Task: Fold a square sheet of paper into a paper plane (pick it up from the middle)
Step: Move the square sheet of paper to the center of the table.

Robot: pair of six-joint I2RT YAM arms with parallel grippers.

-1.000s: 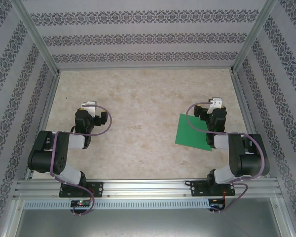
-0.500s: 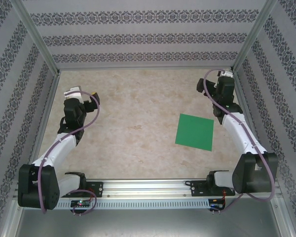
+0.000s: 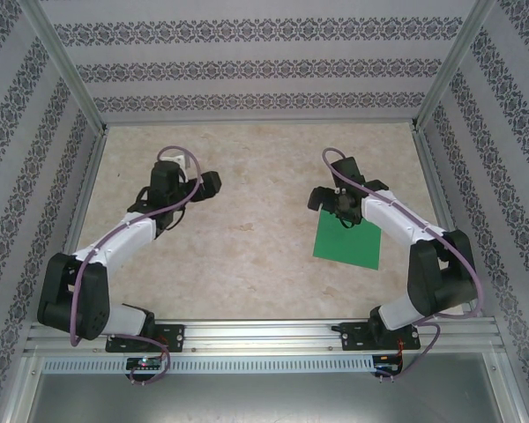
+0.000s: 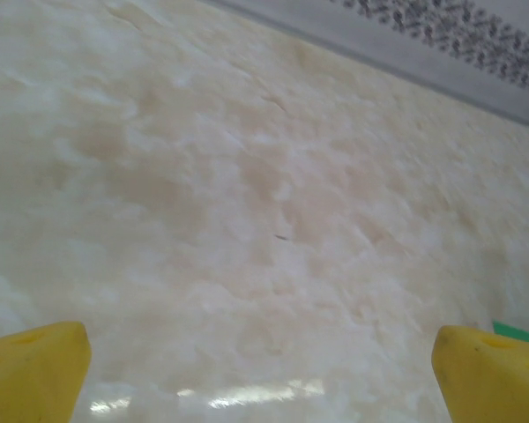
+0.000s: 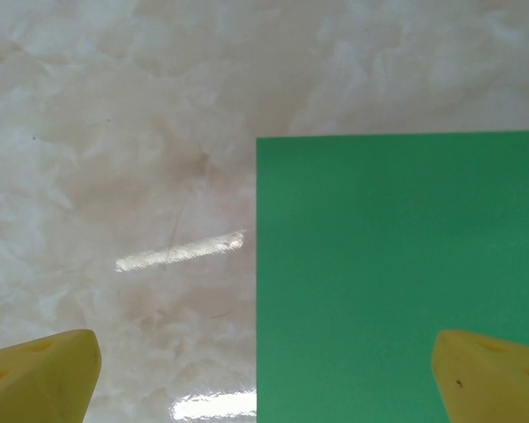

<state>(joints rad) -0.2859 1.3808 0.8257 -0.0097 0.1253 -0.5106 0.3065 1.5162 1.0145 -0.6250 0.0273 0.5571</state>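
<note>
Looking at the square sheet of paper (image 3: 346, 242): it lies flat and unfolded on the table (image 3: 247, 256), right of centre, in front of the right arm. I'd judge it thin, light and limp, with no raised edge to get a finger under. The tabletop shows glare, so it's probably slick, and I expect the sheet to skate if pushed sideways. A hard pinch will likely leave a permanent crease. The task says to take it from the middle, so the best bet is fingers down either side of centre, then close to bunch up a ridge and grab that.

Right gripper (image 5: 264, 379): fingers spread wide, nothing between them, over the sheet's far-left corner. The sheet's left edge runs midway between the tips, so it's off-centre. Left gripper (image 4: 264, 374): also spread wide and empty, over bare table well apart from the sheet, with a green sliver at the right edge of its view.

Can't tell the height of the right fingers above the paper. From above, the right forearm covers the sheet's far-right corner. The right wrist view cuts off its right and near sides.
</note>
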